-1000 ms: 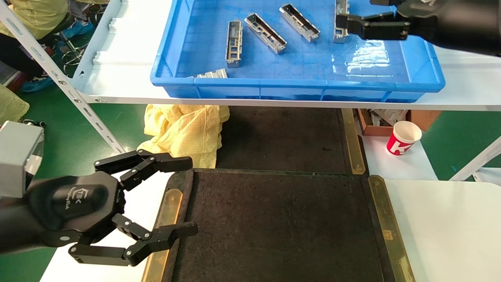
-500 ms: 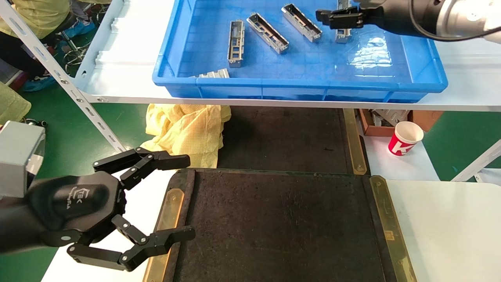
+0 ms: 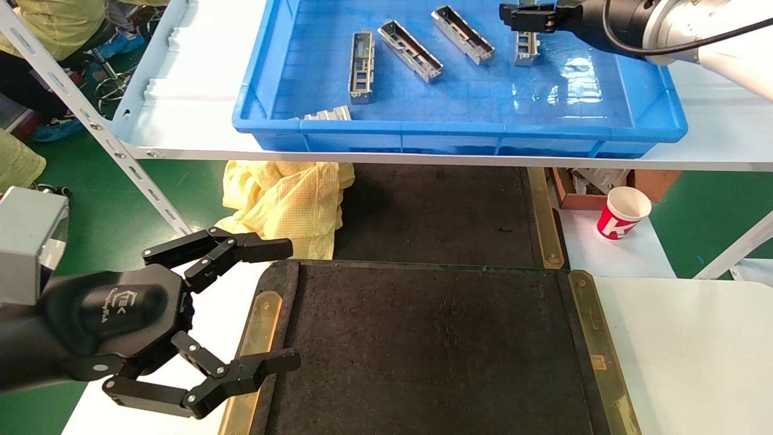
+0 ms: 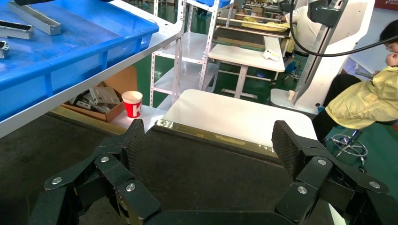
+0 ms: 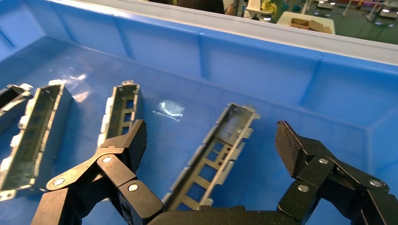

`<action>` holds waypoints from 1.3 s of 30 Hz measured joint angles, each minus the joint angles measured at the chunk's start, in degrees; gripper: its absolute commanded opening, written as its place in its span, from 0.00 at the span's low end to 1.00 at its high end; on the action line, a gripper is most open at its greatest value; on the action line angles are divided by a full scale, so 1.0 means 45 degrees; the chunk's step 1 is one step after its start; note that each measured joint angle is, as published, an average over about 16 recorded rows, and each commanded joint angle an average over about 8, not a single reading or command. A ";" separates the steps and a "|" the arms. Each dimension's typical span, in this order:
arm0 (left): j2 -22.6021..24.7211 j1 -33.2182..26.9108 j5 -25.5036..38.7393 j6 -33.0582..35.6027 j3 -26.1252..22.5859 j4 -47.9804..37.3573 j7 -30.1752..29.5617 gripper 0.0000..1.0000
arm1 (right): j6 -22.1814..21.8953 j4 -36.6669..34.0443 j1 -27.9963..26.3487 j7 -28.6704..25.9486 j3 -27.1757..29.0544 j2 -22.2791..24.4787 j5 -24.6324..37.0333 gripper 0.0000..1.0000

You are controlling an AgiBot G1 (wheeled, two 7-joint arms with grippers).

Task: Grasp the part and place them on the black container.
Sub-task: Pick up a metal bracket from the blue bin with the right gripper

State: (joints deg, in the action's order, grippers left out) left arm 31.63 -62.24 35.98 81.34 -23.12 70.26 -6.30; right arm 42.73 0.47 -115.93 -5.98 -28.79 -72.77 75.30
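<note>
Part [image 5: 216, 152]: in bin [image 3: 652, 115], between the fingers of the right gripper [image 5: 211, 150], spread wide, empty.
Feel: likely light, stiff, slick metal.
Grip: across long side walls, mid-length.
Left gripper [image 3: 266, 302]: open, empty, far from bin, at tray [image 3: 435, 350] edge.

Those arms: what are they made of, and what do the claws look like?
Both tools, left and right, are matte black linkages with silver rivets and textured fingertip pads. The left one bears a small white logo. The right arm is silver-white with a black cable.

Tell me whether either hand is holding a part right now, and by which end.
Nothing is held. The right hand is open over a part in the blue bin, not touching it. The left hand is open and empty beside the black container.
</note>
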 measured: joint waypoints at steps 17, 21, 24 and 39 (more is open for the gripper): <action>0.0000 0.0000 0.0000 0.0000 0.0000 0.0000 0.0000 1.00 | 0.0449 -0.0177 0.0172 -0.0176 0.0033 0.0115 -0.0051 0.00; 0.0000 0.0000 0.0000 0.0000 0.0000 0.0000 0.0000 1.00 | 0.0271 -0.0186 0.0242 -0.0151 0.0026 0.0118 -0.0041 0.00; 0.0000 0.0000 0.0000 0.0000 0.0000 0.0000 0.0000 1.00 | 0.0150 -0.0185 0.0300 -0.0131 0.0023 0.0106 -0.0036 0.00; 0.0000 0.0000 0.0000 0.0000 0.0000 0.0000 0.0000 1.00 | -0.0130 -0.0028 0.0581 0.0082 0.0130 0.0036 -0.0184 0.00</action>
State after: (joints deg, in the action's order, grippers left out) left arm 31.63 -62.24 35.98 81.34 -23.12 70.26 -6.30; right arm 42.15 0.34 -113.32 -5.61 -28.20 -72.60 74.47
